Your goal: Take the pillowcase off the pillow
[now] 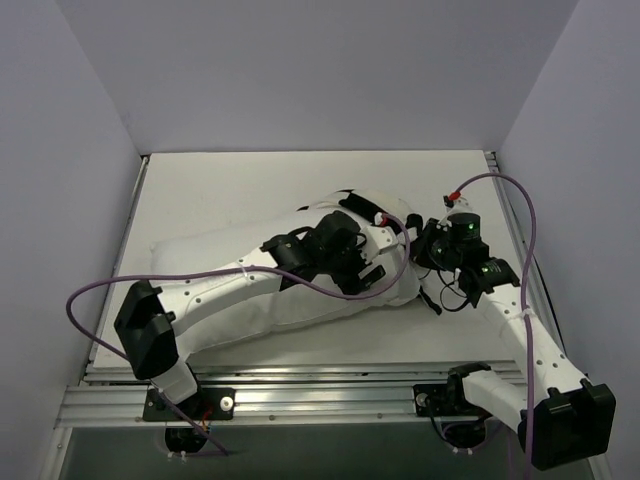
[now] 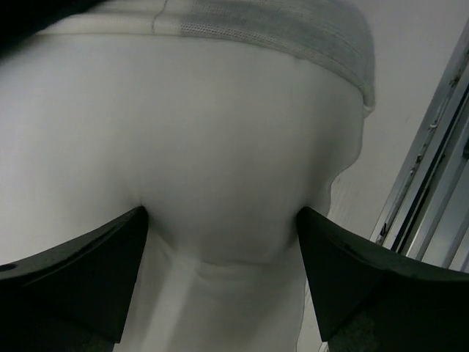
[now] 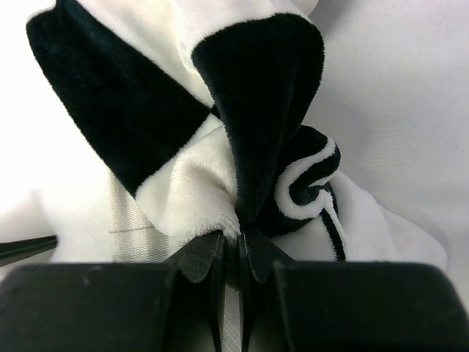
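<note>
fabric from the pillowcase [image 3: 249,103] sits pinched in the right gripper [image 3: 233,238]. its two black fingers [image 3: 201,257] are pressed nearly together on a bunched fold of plush black and white squares. the cloth rises from the fingertips in a gathered knot, with a curled white-edged hem just to the right of the pinch. i cannot tell whether the pale surface behind it is cushion or table.

the pillow [image 2: 220,147], plain white and plump, lies slantwise across the white table [image 1: 230,190], its left end near the table's left edge and its right end by the right gripper. the left arm [image 1: 215,290] lies along the top of it.

the left gripper [image 2: 222,213] is spread wide. each dark finger [image 2: 88,271] is sunk into the pillow's skin, and a smooth bulge of stuffing swells up between them. it presses on the cushion and clamps nothing. above that bulge a greyish ribbed band [image 2: 293,33] of cloth runs across the pillow's top edge. a metal rail [image 2: 429,183] shows at the right of the left wrist view.

from overhead, only small dark patches of the case show at the pillow's right end, around the two grippers.
</note>
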You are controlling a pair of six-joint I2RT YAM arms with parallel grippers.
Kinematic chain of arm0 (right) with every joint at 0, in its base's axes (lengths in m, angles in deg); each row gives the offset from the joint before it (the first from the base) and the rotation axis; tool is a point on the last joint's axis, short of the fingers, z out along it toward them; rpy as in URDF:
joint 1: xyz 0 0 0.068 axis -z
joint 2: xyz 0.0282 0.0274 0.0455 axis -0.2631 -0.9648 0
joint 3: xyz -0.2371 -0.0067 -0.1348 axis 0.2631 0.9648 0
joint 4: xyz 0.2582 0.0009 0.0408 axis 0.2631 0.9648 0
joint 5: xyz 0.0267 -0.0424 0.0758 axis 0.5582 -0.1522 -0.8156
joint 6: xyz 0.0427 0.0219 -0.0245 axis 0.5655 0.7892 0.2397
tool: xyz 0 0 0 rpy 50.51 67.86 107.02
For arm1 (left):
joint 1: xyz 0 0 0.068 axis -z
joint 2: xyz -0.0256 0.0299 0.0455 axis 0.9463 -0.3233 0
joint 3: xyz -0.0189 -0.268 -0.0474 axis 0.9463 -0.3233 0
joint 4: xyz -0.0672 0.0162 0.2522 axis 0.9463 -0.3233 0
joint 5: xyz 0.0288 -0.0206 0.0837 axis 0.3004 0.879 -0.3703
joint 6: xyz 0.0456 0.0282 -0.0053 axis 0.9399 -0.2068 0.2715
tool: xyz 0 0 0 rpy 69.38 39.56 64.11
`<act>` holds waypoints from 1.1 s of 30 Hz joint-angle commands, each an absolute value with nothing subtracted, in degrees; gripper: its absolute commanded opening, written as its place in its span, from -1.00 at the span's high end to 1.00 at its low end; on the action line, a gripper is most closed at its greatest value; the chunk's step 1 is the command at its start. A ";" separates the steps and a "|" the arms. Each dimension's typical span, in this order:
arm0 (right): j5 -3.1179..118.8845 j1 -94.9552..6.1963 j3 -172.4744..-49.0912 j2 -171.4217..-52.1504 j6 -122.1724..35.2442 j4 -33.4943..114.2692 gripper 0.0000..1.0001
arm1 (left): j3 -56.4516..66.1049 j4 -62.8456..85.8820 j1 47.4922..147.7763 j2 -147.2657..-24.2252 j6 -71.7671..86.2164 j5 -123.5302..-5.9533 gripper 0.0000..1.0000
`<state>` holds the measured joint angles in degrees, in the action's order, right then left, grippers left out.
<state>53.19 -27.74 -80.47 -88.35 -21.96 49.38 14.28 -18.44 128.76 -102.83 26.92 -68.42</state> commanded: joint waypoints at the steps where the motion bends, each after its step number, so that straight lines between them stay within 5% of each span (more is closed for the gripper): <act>1: 49.18 -28.52 -80.24 -88.36 -22.50 46.30 1.00 | 16.59 -14.93 128.88 -106.39 25.84 -71.75 -0.72; 2: 48.48 -28.61 -80.32 -88.27 -22.68 46.56 1.00 | 16.51 -15.02 128.79 -107.71 25.40 -72.90 -0.55; 4: 48.12 -28.70 -81.11 -87.58 -23.38 47.87 1.00 | 15.80 -14.93 128.44 -109.12 24.09 -77.90 0.27; 7: 45.67 -28.70 -81.20 -86.43 -24.52 48.32 1.00 | 14.75 -14.14 127.12 -109.83 21.89 -79.15 0.95; 15: 40.04 -30.45 -78.92 -86.60 -24.35 44.99 0.71 | 14.13 -11.77 126.77 -110.01 19.51 -77.57 0.95; 22: 38.11 -30.98 -79.27 -85.55 -24.70 44.54 -0.06 | 14.75 -11.50 126.77 -111.15 19.51 -77.05 0.95; 25: 37.49 -31.68 -78.92 -85.81 -24.88 44.36 -0.23 | 14.92 -11.33 126.77 -111.33 17.66 -76.96 0.95; 30: 39.58 -33.44 -78.30 -85.20 -24.88 44.80 -0.32 | 15.54 -11.85 126.77 -111.41 17.49 -77.13 0.95; 33: 44.58 -33.97 -77.87 -85.90 -26.19 46.64 -0.21 | 15.71 -12.20 126.77 -110.71 16.96 -77.05 0.95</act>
<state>44.38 -32.27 -78.68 -86.74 -25.70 45.75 14.39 -14.16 127.65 -109.41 18.42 -75.81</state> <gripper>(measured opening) 0.627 0.059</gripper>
